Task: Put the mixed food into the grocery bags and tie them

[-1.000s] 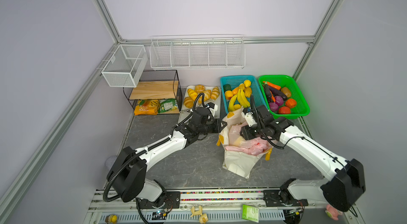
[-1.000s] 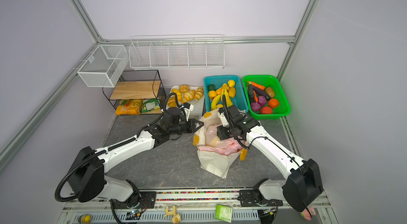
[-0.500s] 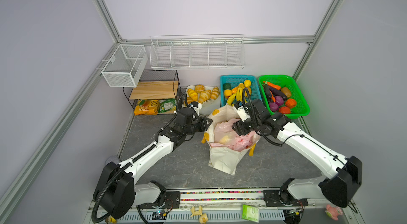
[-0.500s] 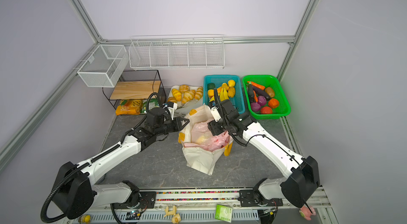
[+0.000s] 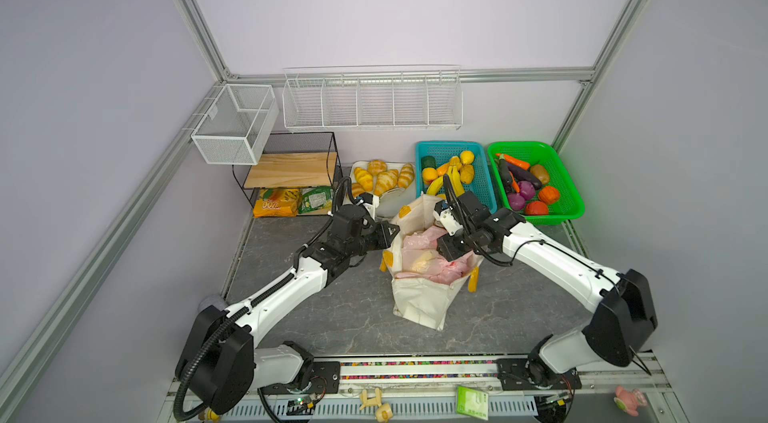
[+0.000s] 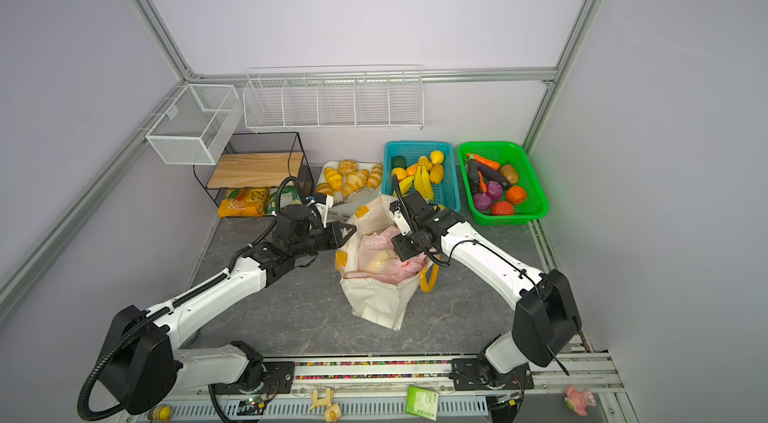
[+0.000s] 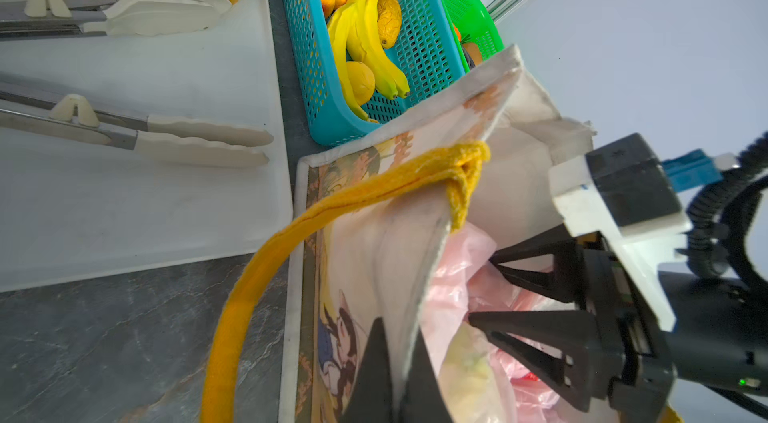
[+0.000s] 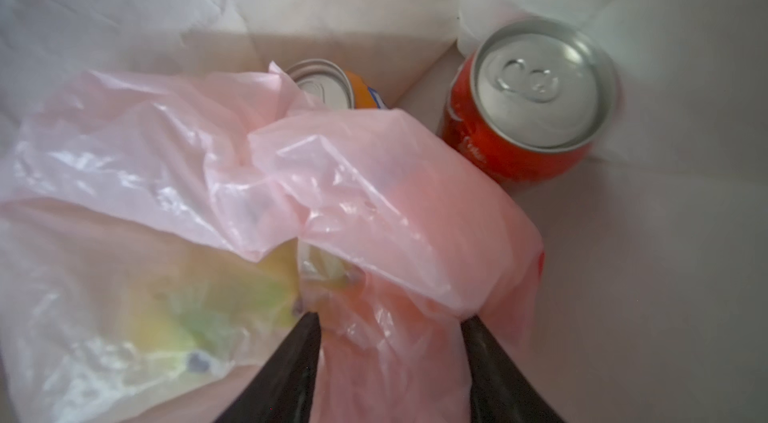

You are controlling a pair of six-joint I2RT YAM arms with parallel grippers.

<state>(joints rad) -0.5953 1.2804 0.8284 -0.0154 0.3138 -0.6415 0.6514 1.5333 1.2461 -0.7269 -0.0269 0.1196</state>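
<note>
At the left claw [image 5: 390,232]: shut on the rim of the cream canvas tote [image 5: 419,304], mouth gaping.
Inside the tote, under the right claw [image 8: 390,319]: crinkled pink bag [image 8: 374,175] holding blurred yellow fruit [image 8: 232,292]. The jaws are parted, straddling bunched film. Past its fingertips, the orange soda can [image 8: 328,84] is half under film and the red cola can [image 8: 536,109] stands upright in the corner. Bare grey tabletop [image 5: 332,317] lies beside the left claw.

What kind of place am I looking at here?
Probably a robot lab cell staged as a mock grocery: aluminium frame, a canvas tote, a teal fruit basket and a green vegetable basket.
</note>
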